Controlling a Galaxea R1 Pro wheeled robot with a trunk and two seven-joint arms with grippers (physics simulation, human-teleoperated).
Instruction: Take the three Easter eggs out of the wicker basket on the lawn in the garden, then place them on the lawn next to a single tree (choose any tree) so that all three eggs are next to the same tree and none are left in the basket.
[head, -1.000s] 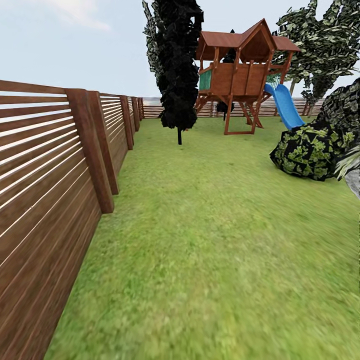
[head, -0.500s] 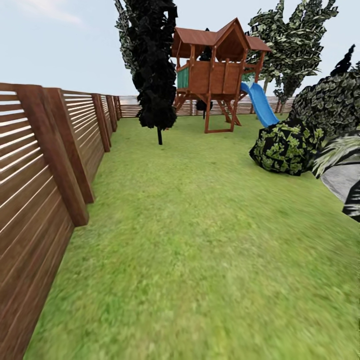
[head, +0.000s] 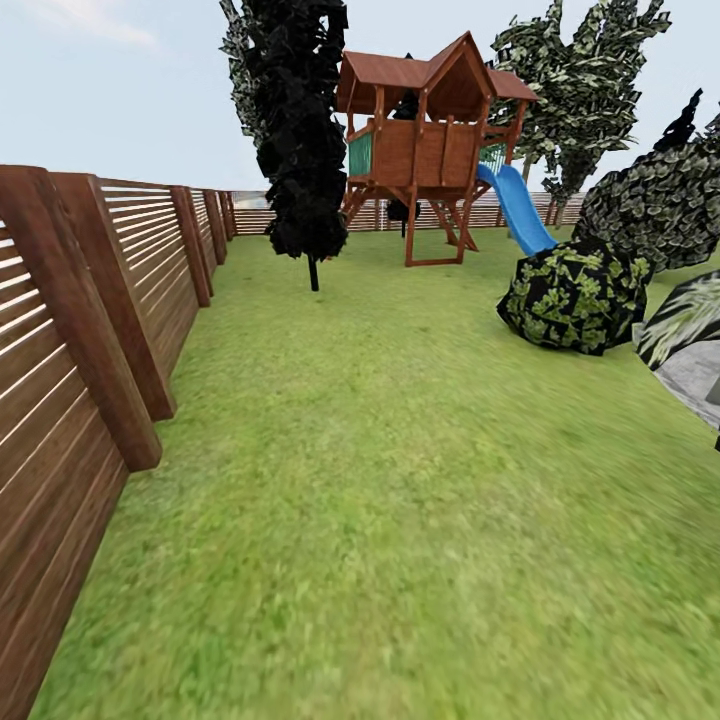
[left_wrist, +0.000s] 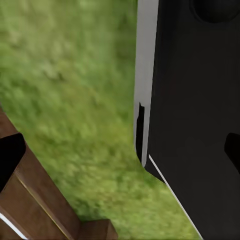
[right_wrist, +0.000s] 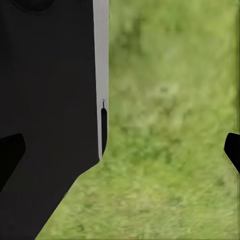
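The lawn (head: 400, 480) stretches ahead as mottled green grass. A leafy tree (head: 580, 90) stands far back on the right, behind the playhouse. The Easter eggs and the wicker basket are out of view. In the left wrist view my left gripper (left_wrist: 120, 160) is open, its dark fingertips (left_wrist: 10, 160) far apart, with grass, a fence piece and my dark body behind it. My right gripper (right_wrist: 120, 157) is open too, with nothing between its fingertips (right_wrist: 10, 155) and the grass below.
A brown slatted fence (head: 60, 400) runs close along the left. An all-black tree (head: 300, 120) stands ahead, with a wooden playhouse (head: 425, 150) and blue slide (head: 520, 210) behind it. Dark bushes (head: 575, 295) and a grey surface (head: 700, 375) sit at the right.
The whole head view has slid leftward, so the camera has turned right. The fence posts look nearer, and the bushes and grey patch at the right show more.
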